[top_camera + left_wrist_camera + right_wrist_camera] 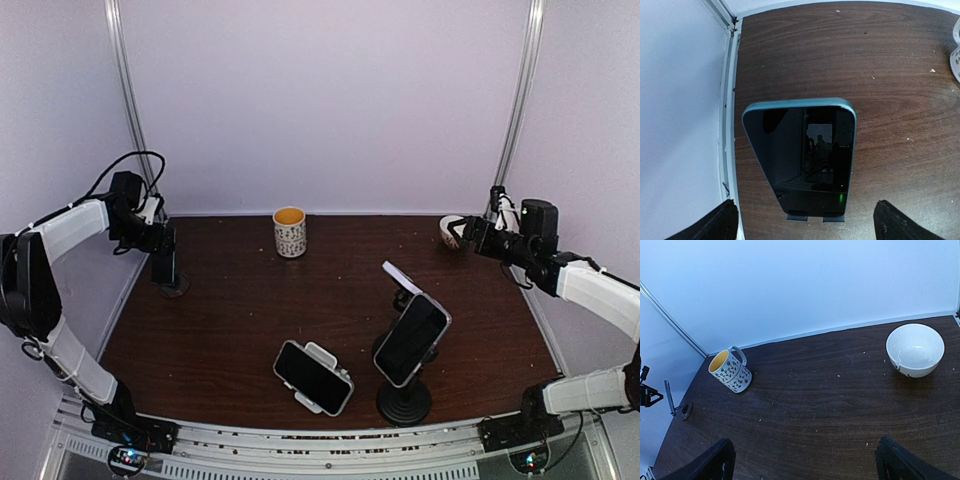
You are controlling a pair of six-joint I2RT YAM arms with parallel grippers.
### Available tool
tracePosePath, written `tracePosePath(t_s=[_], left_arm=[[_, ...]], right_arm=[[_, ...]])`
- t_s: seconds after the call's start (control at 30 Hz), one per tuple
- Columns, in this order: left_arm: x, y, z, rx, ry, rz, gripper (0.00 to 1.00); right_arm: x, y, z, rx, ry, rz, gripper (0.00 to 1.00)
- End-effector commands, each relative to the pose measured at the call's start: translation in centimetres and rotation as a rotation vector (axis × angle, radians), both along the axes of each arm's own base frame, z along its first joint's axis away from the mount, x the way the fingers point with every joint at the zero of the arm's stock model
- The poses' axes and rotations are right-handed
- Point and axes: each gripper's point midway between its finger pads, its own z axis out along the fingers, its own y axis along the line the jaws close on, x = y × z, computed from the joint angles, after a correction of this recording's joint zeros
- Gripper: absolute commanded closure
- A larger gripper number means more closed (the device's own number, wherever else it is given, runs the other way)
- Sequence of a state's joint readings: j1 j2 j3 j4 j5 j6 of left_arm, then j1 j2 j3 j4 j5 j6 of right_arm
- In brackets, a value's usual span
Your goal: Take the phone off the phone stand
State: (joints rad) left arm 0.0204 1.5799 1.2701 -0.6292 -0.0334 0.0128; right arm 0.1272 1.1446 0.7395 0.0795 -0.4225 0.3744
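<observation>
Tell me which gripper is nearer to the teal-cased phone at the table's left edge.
Left. The left gripper is right at the teal-cased phone, its open jaws flanking it. The right gripper is far across the table, beside the white bowl.

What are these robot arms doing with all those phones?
Nothing has been picked up yet. The left gripper hangs open right by a teal-edged phone, which stands in its stand by the left edge of the table. The right gripper is open too and holds nothing, with a white bowl and a mug ahead of it. A second phone and a third phone wait mid-table.
</observation>
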Motion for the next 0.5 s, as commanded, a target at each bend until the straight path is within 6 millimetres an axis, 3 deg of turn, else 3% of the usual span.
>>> tracePosePath(t_s=[0.0,0.27,0.47], left_arm=[[0.7,0.5,-0.9,-0.025,-0.004,0.019,0.02],[1.6,-0.2,-2.4,-0.073,0.015,-0.016,0.02],[2.2,-0.1,-3.4,-0.082,0.026,0.007,0.02]], right_arm=[[-0.2,0.0,-0.3,0.008,0.005,0.007,0.0],[-1.0,0.8,-0.4,0.045,0.011,0.051,0.0],[-1.5,0.6,-2.0,0.028,0.037,0.048,0.0]])
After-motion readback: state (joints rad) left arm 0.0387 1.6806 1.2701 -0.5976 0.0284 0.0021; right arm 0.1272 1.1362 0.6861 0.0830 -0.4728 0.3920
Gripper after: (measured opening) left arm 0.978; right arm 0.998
